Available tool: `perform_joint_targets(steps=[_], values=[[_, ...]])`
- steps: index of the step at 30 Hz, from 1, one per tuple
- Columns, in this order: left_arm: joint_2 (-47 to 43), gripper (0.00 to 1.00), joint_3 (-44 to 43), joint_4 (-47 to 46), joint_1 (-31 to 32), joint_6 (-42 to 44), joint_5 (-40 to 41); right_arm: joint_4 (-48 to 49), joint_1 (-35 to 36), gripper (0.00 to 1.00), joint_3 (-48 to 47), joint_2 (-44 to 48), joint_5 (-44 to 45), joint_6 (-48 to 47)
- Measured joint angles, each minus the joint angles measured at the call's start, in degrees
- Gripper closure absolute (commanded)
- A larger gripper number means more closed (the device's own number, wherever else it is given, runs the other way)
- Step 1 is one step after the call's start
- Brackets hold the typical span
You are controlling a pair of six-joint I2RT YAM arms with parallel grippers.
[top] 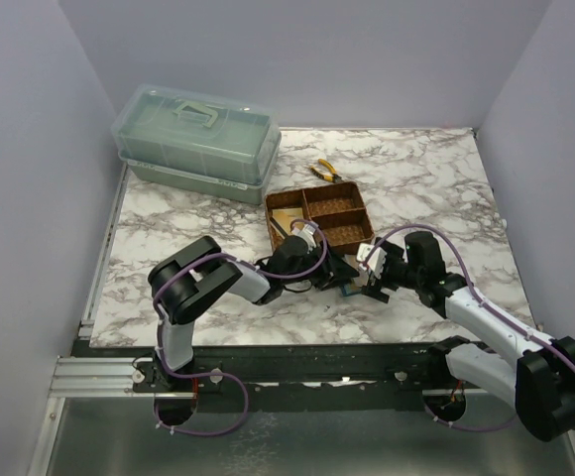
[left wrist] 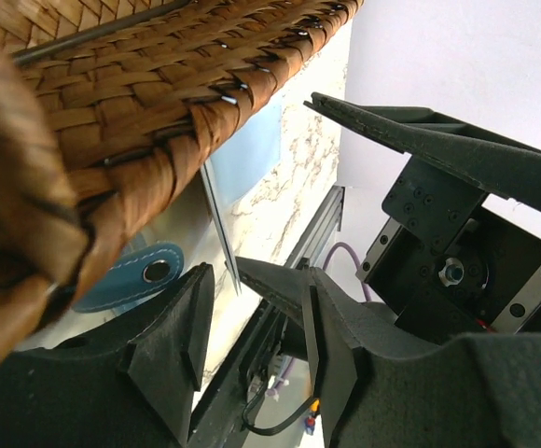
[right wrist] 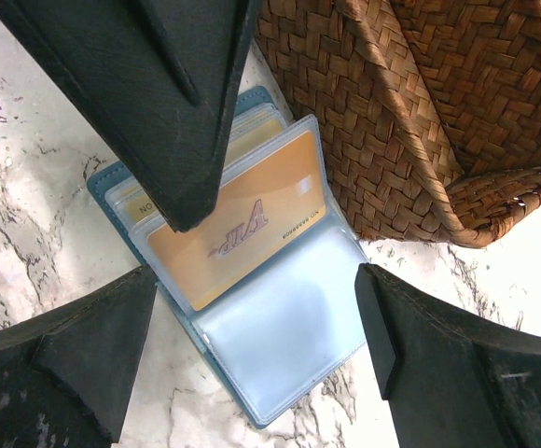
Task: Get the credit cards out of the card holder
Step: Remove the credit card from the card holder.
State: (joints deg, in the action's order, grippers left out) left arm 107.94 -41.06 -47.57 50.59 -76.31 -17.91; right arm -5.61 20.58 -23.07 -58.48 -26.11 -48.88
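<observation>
Teal-blue card holder [right wrist: 270, 345] lies open and flat on the marble table [top: 169, 238], just in front of the arm bases and touching or almost touching the near wall of the woven tray [right wrist: 410, 112].

Right gripper [right wrist: 255, 275]: jaws wide, one finger each side of the holder. They are clear of it and hold nothing.

Left gripper [left wrist: 256, 289]: reaches in from the left. One black finger lies over the holder's upper sleeves, with its tip on the gold card. In its own wrist view the pads stand partly apart with a bare gap. A thin edge-on sheet [left wrist: 219, 219] runs down toward the fingertips. The gap looks wider than the sheet, so I judge that nothing is clamped.

Credit cards [right wrist: 242, 224]: one gold card sits fully inside a clear sleeve, print visible through the plastic. A paler card [right wrist: 135, 210] shows behind it in a sleeve further back, mostly hidden by the left finger. The nearest sleeve looks empty.

Progress: holder opened and sleeves fanned out. At least two cards are still seated and none is in a grip, so extraction remains to be done.

A yellowish flat patch [top: 287, 211] lies in the tray's large compartment. It is too small to tell whether it is a card.

Beyond the tray lie yellow-handled pliers [top: 324, 171]. At the back left stands a green lidded box [top: 198, 139]. Neither belongs to the task.
</observation>
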Motion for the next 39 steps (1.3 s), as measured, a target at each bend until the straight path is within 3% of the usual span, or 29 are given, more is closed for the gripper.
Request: perform_joint_targets(steps=[10, 39], values=[[3.65, 0.59, -1.6, -3.41, 0.04, -0.85, -0.72, 0.0, -0.07, 0.04, 0.0, 0.0, -0.04, 0.46], [4.63, 0.59, -1.6, -5.9, 0.04, -1.25, -0.92, 1.09, -0.35, 0.01, -0.02, -0.02, 0.0, 3.28]])
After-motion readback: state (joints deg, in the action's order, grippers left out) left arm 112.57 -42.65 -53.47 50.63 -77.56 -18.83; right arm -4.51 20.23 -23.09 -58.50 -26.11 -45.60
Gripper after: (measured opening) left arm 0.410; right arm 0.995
